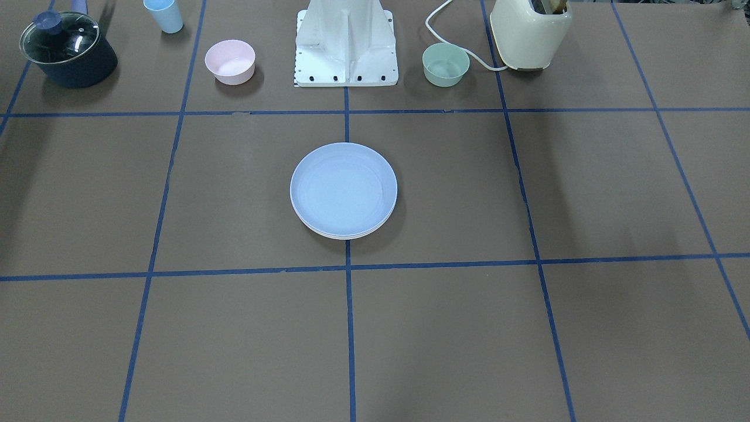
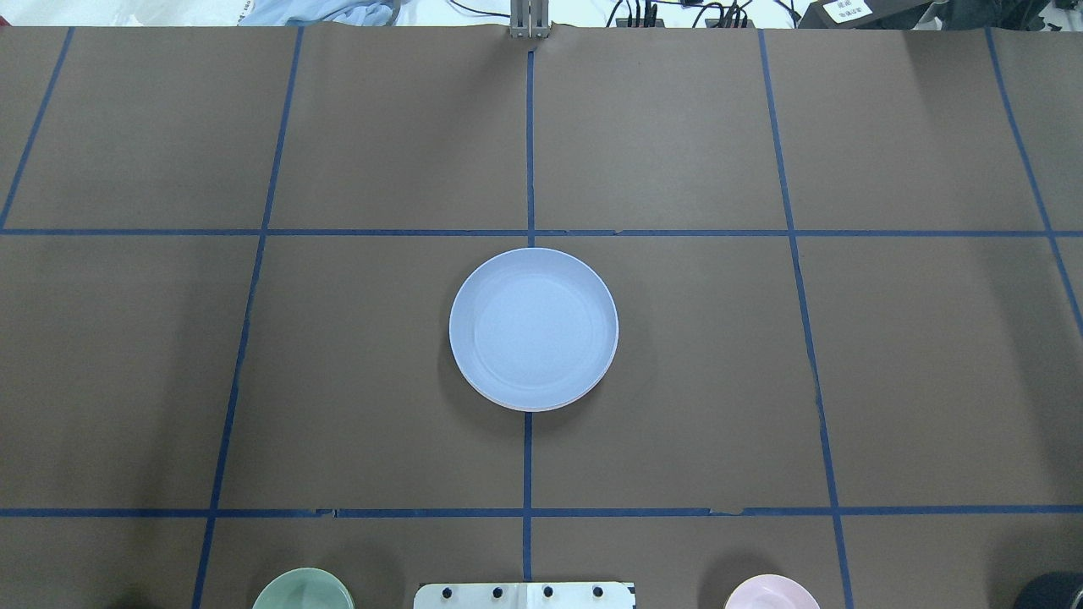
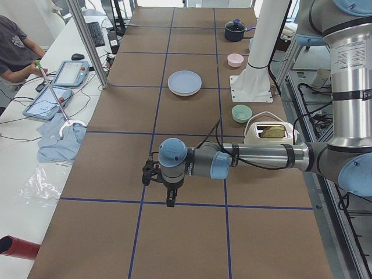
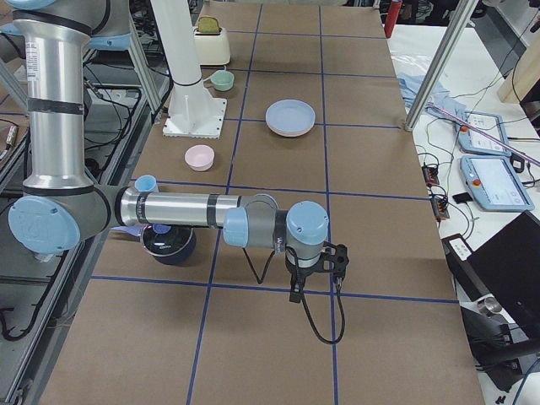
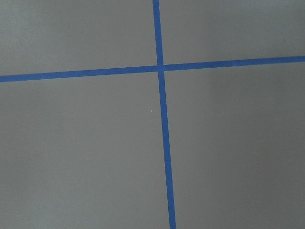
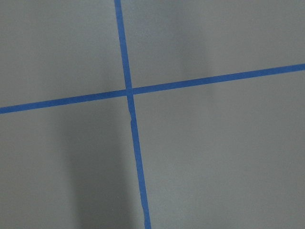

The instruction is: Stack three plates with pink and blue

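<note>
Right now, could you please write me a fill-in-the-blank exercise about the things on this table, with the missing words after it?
1. The top plate of the stack is light ____.
2. The bowl beside the toaster is pale ____.
3. The other bowl, nearest the cup, is ____.

Missing words: blue; green; pink.

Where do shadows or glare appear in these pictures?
Right wrist view: a broad dark shadow crosses the table at lower left. Front-facing view: glare on the pot lid, a soft shadow beside the plate stack. Left wrist view: evenly lit.
</note>
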Motion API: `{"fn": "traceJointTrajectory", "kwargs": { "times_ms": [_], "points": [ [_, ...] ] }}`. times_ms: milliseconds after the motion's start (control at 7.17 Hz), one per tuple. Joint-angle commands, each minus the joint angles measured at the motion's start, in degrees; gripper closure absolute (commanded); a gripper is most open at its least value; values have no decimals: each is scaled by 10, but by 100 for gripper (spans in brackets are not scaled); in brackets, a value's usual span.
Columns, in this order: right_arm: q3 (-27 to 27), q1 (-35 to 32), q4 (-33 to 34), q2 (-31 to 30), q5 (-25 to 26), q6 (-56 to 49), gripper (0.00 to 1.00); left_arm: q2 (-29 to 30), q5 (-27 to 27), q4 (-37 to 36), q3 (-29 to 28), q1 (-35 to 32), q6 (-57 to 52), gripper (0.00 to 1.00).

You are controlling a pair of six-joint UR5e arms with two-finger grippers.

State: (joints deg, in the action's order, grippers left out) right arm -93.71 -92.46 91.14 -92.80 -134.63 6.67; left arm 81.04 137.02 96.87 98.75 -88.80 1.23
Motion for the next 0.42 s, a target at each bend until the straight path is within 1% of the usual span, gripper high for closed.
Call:
{"fn": "traceJointTrajectory", "kwargs": {
  "times_ms": [0,279],
  "points": [
    [-1,0,0,1,1,4,0,0,0,1,0,-1,0,0],
    [0,0,0,0,1,5,0,0,0,1,0,-1,0,0]
  ]
}}
